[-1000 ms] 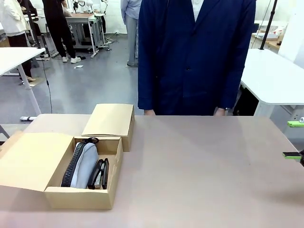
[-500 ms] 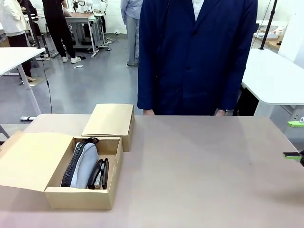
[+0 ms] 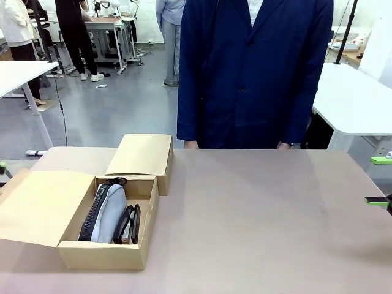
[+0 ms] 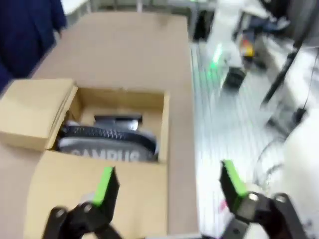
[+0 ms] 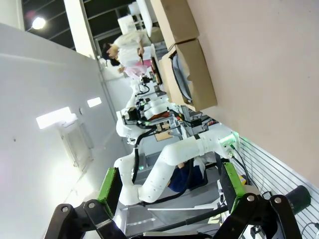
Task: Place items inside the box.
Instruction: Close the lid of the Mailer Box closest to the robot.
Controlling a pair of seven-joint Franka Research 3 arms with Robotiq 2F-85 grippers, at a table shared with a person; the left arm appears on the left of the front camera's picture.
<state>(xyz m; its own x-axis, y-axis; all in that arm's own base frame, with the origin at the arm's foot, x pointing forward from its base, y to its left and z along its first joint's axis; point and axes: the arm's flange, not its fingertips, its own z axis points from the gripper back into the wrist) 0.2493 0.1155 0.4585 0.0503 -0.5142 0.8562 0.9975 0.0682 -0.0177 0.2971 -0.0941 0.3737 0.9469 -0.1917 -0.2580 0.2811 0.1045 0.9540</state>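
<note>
The brown cardboard box point(image 3: 104, 255) sits at the table's left, open with a flap point(image 3: 43, 207) folded out to the left. Inside lie the grey "CAMPUS" pencil case point(image 3: 111, 211) and black staplers point(image 3: 129, 224). A separate box behind is covered by its lid point(image 3: 143, 153). My left gripper point(image 4: 169, 183) hangs open above the box's point(image 4: 119, 199) flap side, looking down on the pencil case point(image 4: 107, 153) and a stapler point(image 4: 117, 121); its green tip point(image 3: 2, 164) peeks in at the left edge. My right gripper point(image 3: 376, 180) stands open at the table's right edge, holding nothing.
A person in a navy coat point(image 3: 254, 73) stands at the far edge, hands resting by the table rim. The right wrist view, rolled sideways, shows the box point(image 5: 192, 74) and the white left arm point(image 5: 174, 157) beyond my right gripper point(image 5: 171, 183). White tables stand off both sides.
A green tip of the left gripper has come into the front view at the left edge. The box, its contents and the right gripper have not moved.
</note>
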